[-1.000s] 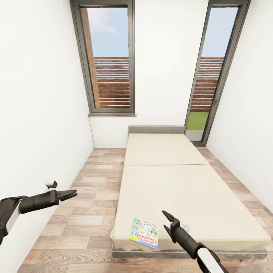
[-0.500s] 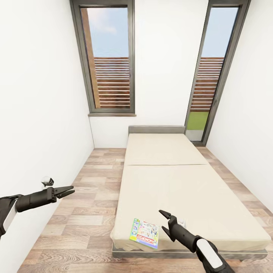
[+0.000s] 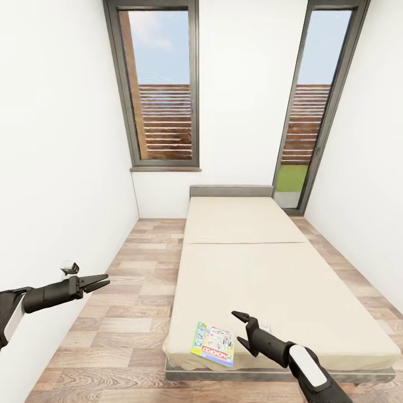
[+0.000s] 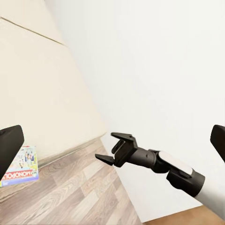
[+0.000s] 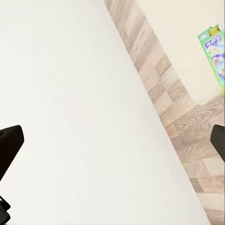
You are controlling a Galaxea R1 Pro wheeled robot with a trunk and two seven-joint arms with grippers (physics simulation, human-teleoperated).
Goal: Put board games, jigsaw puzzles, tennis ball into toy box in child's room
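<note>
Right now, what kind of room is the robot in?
It looks like a small bedroom. There is a low single bed with a plain beige mattress, one board game lying on its near corner, a wooden floor and tall windows.

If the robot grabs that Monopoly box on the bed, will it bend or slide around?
The board game looks like a thin, flat printed box, so it is probably stiff and fairly light. It lies at the near corner of the bed, by the edge, so a push might slide it off. The right gripper is open beside it, and lying flat could make it awkward to pinch.
</note>
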